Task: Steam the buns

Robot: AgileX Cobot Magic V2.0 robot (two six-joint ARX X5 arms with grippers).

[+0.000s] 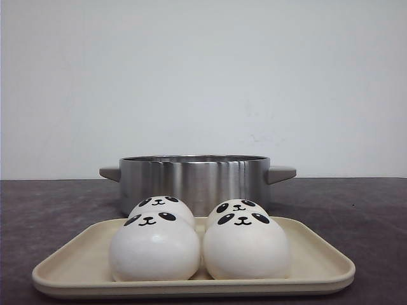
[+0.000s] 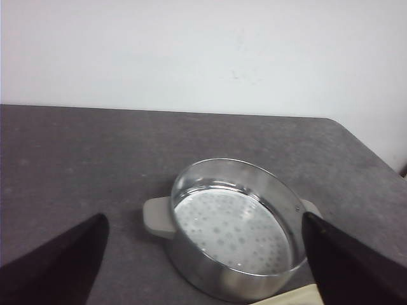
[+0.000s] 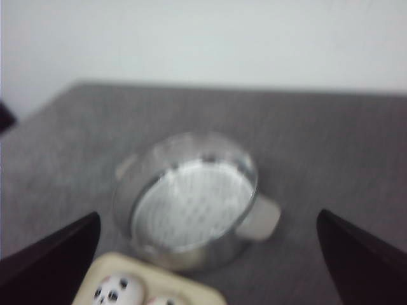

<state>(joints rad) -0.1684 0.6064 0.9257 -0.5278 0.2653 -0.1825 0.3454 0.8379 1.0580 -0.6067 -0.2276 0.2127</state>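
Several white panda-faced buns sit on a cream tray (image 1: 318,260) at the front: front left bun (image 1: 154,248), front right bun (image 1: 246,246), back left bun (image 1: 162,206), back right bun (image 1: 236,207). Behind the tray stands a steel steamer pot (image 1: 194,179) with grey handles, empty, with a perforated bottom (image 2: 235,230). Neither gripper shows in the front view. My left gripper (image 2: 203,267) is open and empty, above the table, with the pot between its fingers. My right gripper (image 3: 206,267) is open and empty, above the pot (image 3: 191,203) and a tray corner (image 3: 152,286) with a bun (image 3: 117,291). The right wrist view is blurred.
The dark grey table (image 1: 356,210) runs to a white wall behind. Its side edge shows in the left wrist view (image 2: 375,159). A tray corner (image 2: 296,297) peeks in beside the pot there.
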